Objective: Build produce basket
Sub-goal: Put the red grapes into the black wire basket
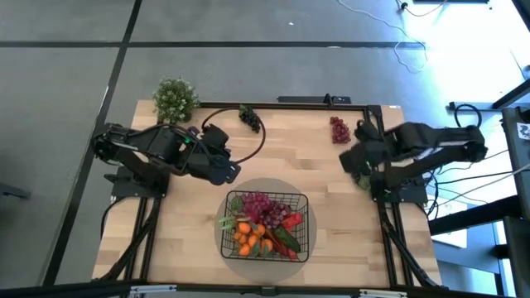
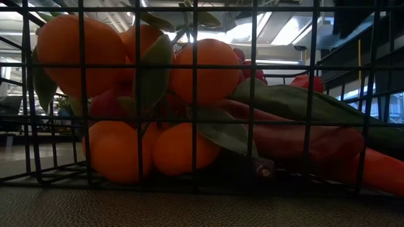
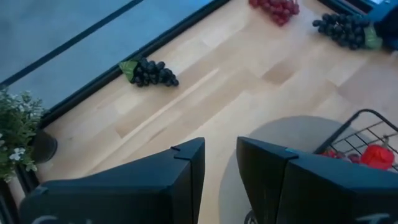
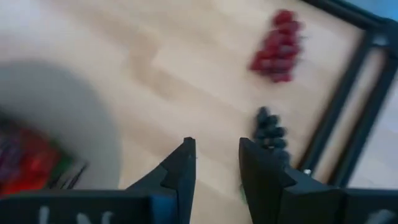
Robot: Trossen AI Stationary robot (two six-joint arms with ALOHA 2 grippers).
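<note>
The basket (image 1: 267, 225) is sitting on a grey round mat (image 1: 319, 248) at the table's near centre, holding oranges (image 1: 247, 236), purple grapes (image 1: 257, 204) and red peppers (image 1: 291, 220). Lying outside it — a black grape bunch (image 1: 249, 117) and a red grape bunch (image 1: 339, 129) at the far edge. The left gripper (image 1: 233, 172) is hovering just beside the basket's far-left corner, fingers narrowly parted, empty. The right gripper (image 1: 351, 162) is hanging near the right edge, fingers narrowly parted — holding nothing. A potted plant (image 1: 175, 99) is standing at the far-left corner.

no legible text, labels, brands, numbers or signs anywhere
</note>
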